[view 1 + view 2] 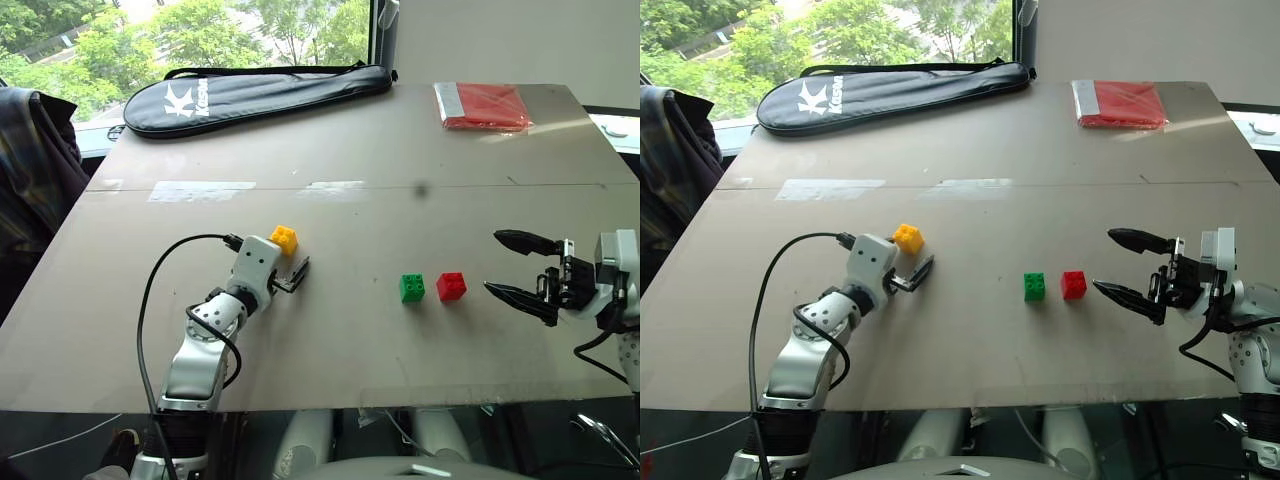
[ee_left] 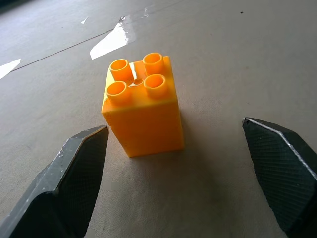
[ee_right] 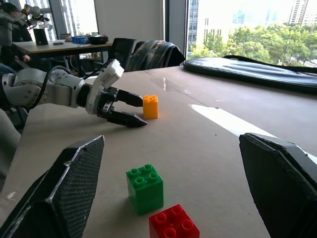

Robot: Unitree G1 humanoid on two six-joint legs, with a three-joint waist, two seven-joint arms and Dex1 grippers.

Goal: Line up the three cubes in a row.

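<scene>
A yellow cube (image 1: 284, 239) stands upright on the grey table, studs up. My left gripper (image 1: 293, 256) is open just in front of it; in the left wrist view the cube (image 2: 143, 106) sits just past the two spread fingertips (image 2: 84, 153), untouched. A green cube (image 1: 412, 287) and a red cube (image 1: 451, 286) stand side by side, nearly touching, right of centre. My right gripper (image 1: 492, 262) hovers open to the right of the red cube, pointing at the pair, with nothing between its fingers.
A black racket bag (image 1: 250, 95) lies along the far left edge. A flat red packet (image 1: 482, 105) rests at the far right corner. Patches of tape (image 1: 200, 190) mark the table's seam. A jacket (image 1: 30, 170) hangs beside the table's left edge.
</scene>
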